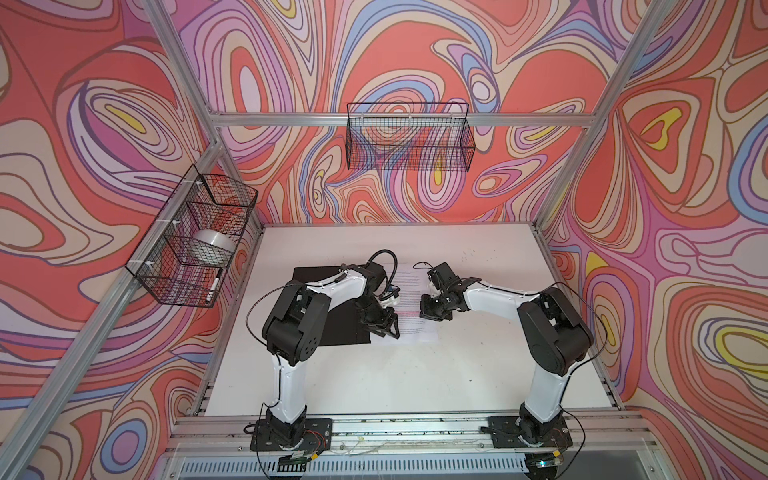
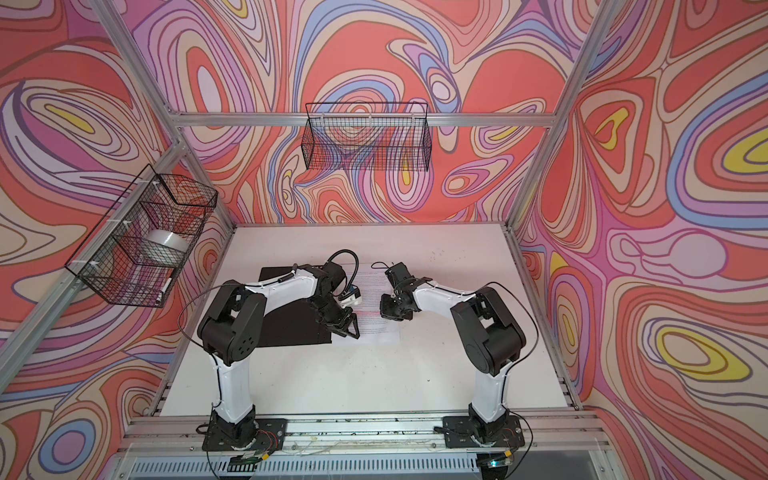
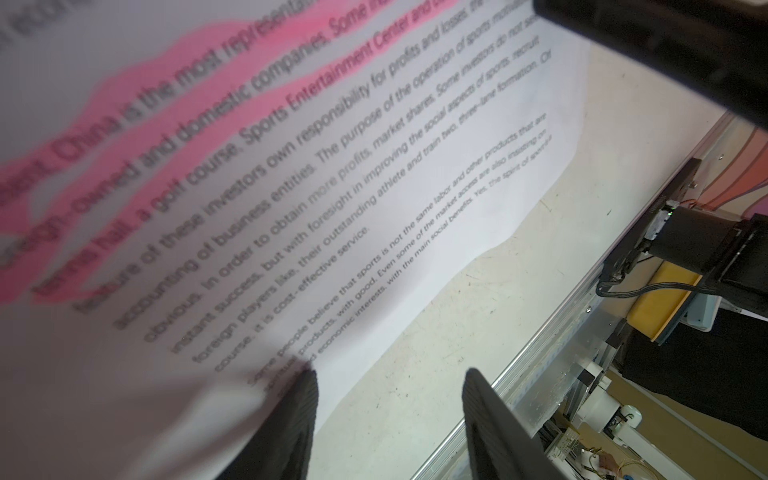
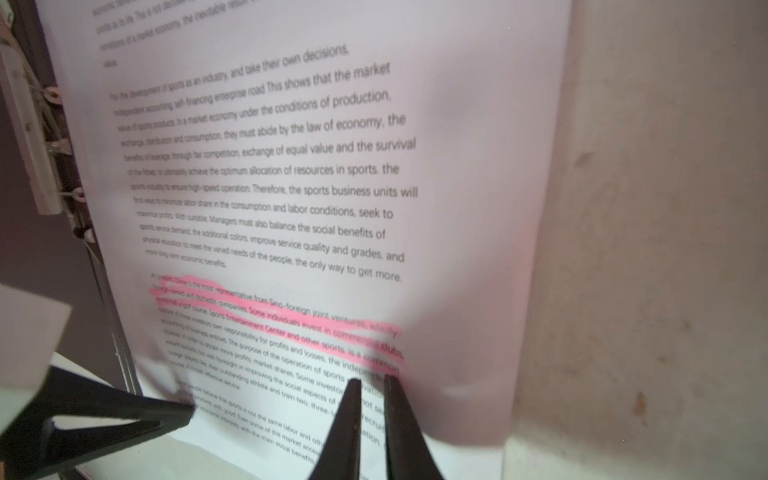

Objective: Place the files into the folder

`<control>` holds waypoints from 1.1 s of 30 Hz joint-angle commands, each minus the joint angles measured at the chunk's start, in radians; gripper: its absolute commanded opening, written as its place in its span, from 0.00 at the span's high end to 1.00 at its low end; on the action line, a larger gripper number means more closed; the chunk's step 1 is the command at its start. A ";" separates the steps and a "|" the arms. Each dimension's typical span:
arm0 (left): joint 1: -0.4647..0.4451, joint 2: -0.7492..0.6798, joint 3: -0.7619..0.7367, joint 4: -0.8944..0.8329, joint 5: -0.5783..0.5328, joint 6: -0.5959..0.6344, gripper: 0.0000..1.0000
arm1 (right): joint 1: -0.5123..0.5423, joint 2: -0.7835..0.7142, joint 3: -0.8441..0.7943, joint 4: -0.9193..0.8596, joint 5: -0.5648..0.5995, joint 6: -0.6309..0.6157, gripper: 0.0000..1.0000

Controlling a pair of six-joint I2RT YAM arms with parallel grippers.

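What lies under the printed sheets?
The printed sheets hide whatever they rest on. White table shows past their near and right edges; the folder's black inside and metal spine clip border their left edge.

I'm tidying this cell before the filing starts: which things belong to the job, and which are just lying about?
Job: files, open folder.
Lying about: tape roll, marker, side wire basket, back wire basket.
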State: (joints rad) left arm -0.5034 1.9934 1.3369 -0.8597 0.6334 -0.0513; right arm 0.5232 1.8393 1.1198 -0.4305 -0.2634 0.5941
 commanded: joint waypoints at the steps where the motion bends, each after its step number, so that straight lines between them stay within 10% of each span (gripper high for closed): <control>1: 0.003 0.021 -0.009 -0.019 -0.013 0.025 0.44 | 0.001 -0.108 -0.040 -0.010 -0.027 0.015 0.87; 24: 0.004 -0.011 0.044 -0.058 -0.030 0.031 0.40 | 0.057 -0.117 -0.209 0.103 -0.127 0.082 0.88; 33: 0.051 -0.115 0.184 -0.151 -0.008 0.038 0.22 | 0.057 -0.089 -0.213 0.071 -0.083 0.077 0.88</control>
State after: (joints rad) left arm -0.4870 1.9522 1.4654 -0.9531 0.6212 -0.0257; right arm 0.5774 1.7283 0.9070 -0.3313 -0.3885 0.6746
